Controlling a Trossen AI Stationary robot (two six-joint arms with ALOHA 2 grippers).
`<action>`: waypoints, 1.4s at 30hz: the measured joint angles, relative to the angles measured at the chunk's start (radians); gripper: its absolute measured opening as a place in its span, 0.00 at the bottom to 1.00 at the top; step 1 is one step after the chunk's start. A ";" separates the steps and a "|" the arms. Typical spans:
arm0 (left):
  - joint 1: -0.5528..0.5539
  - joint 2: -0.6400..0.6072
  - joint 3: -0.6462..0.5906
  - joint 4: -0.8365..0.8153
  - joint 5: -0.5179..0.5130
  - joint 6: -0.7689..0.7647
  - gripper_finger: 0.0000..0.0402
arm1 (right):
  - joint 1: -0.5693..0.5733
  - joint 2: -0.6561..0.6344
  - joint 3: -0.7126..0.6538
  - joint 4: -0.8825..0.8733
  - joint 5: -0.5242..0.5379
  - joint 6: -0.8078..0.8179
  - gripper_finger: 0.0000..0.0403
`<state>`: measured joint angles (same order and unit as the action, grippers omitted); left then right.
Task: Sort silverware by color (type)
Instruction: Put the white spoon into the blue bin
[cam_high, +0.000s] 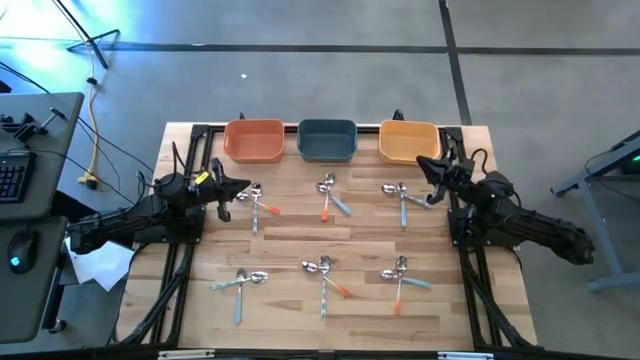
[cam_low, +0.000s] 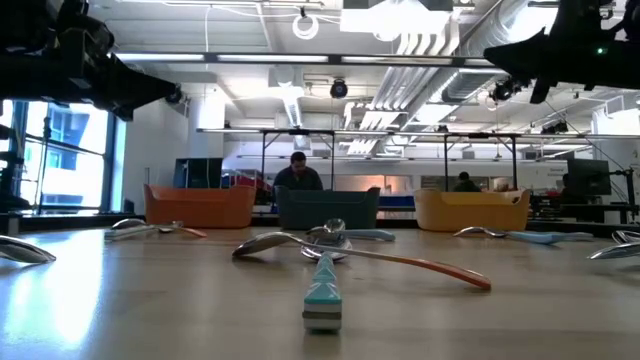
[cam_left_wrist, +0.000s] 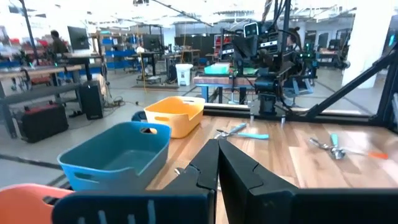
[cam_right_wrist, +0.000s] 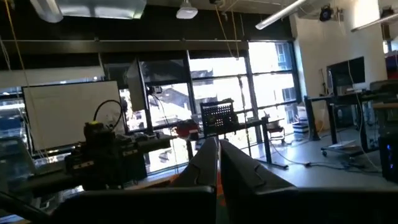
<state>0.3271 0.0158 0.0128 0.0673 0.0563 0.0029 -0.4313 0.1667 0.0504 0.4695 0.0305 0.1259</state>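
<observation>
Only overhead, silverware in six clusters

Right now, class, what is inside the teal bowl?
The teal bowl looks empty in the left wrist view; its near wall hides part of the floor. All silverware lies on the table.

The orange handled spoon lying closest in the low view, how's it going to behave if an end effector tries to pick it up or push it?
The orange-handled spoon looks thin and rigid, so it probably won't flex. It lies nearly flat on the wooden table, leaving little to pinch; its shiny bowl may slip. It crosses a teal-handled piece, so a push would likely drag that along or pivot the spoon.
</observation>
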 joint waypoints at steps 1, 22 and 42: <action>0.000 0.000 0.000 -0.001 0.000 -0.008 0.01 | 0.000 0.030 0.012 0.020 -0.015 -0.002 0.00; 0.000 0.000 0.000 0.004 0.000 -0.017 0.01 | 0.219 0.804 0.599 -0.635 0.136 0.064 0.00; 0.000 0.000 -0.001 0.027 0.000 0.040 0.01 | 0.063 1.124 0.768 -1.255 0.119 0.036 0.42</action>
<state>0.3268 0.0158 0.0121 0.0940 0.0559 0.0425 -0.3680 1.2907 0.8187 -0.7855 0.1494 0.1615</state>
